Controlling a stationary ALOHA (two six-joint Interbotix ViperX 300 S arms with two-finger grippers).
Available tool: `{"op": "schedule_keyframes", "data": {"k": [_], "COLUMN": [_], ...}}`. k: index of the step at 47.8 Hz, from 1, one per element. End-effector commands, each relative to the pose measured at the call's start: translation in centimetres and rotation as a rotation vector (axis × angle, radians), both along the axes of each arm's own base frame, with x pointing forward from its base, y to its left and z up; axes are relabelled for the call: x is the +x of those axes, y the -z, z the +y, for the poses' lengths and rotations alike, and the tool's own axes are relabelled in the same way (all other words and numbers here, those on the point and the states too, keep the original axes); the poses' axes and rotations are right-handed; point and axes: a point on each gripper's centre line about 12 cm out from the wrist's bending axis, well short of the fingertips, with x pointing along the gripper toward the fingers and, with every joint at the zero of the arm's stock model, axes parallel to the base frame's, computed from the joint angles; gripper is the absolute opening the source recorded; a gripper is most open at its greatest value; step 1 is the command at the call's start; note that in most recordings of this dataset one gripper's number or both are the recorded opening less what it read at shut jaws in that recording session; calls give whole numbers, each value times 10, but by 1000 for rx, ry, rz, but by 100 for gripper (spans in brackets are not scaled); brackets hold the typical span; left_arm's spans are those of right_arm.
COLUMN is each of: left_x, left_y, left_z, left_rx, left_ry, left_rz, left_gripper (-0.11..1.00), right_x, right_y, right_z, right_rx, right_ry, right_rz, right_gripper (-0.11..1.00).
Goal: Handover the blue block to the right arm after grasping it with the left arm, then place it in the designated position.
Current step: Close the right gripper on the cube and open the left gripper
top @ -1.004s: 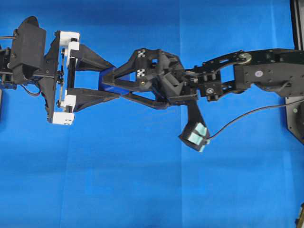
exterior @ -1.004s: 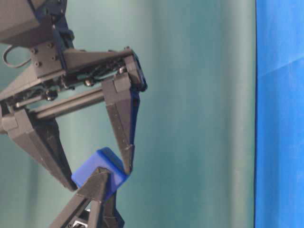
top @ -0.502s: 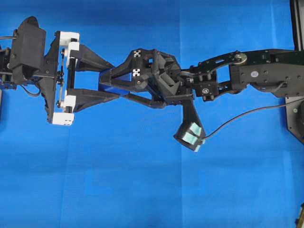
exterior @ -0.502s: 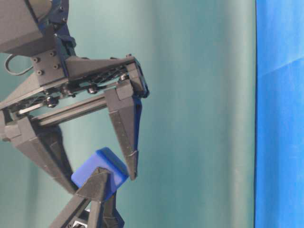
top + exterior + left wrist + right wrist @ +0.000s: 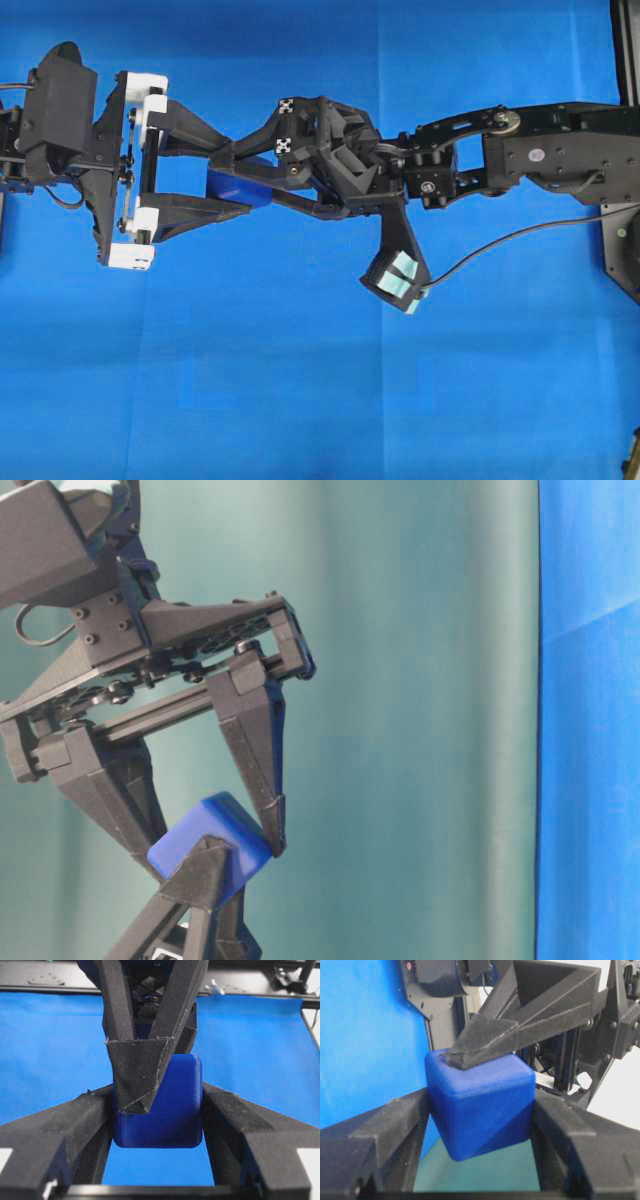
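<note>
You have the blue block (image 5: 165, 1110) held in the air above the blue cloth (image 5: 300, 400), about midway between the two arms and a little left of the middle in the overhead view. The left gripper (image 5: 235, 187), the one with the white brackets (image 5: 140, 170), pinches the block between its two black fingers; in its own wrist view you see a finger (image 5: 60, 1130) pressed to each side of the cube. The right gripper (image 5: 240, 172), all black with small black-and-white tags (image 5: 285, 125), reaches in from the right and meets the left one tip to tip. In the right wrist view its two fingers (image 5: 385, 1125) stand flush against the left and right faces of the block (image 5: 480, 1105), so it pinches the block too, turned crosswise to the left pair. From table level you see one right finger tip (image 5: 268, 820) touching the upper right edge of the block (image 5: 210, 840) and a left finger (image 5: 205, 880) lying over its near face. A camera on a black bracket (image 5: 395, 275) hangs below the right wrist in the overhead view, with a thin cable (image 5: 520, 235) running off to the right.
</note>
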Motion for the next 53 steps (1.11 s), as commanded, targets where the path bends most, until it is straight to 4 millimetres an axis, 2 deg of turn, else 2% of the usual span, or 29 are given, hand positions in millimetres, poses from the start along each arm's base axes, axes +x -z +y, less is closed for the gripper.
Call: {"op": "schedule_keyframes", "data": {"k": [1, 22, 24, 29, 33, 47, 53], "left_x": [0, 2, 3, 3, 2, 2, -1], "left_y": [-9, -11, -11, -11, -11, -10, -11], "left_z": [-2, 4, 4, 4, 5, 5, 5], "left_rx": [4, 2, 4, 4, 4, 4, 4], "left_ry": [7, -11, -11, -12, -14, -14, -14], "left_rz": [-29, -37, -35, -37, -38, -35, -37], "left_gripper": [47, 47, 54, 81, 93, 93, 93], "right_x": [0, 0, 0, -1, -1, -2, -11], "right_y": [-17, -16, -16, -16, -15, -15, -14], "right_z": [-1, 1, 1, 2, 2, 2, 1], "right_rx": [13, 15, 15, 15, 15, 19, 36], "right_ry": [0, 0, 0, -1, -1, 0, 13], "right_rz": [-45, -40, -39, -39, -37, -36, -27], "right_gripper": [44, 44, 44, 44, 44, 44, 44]}}
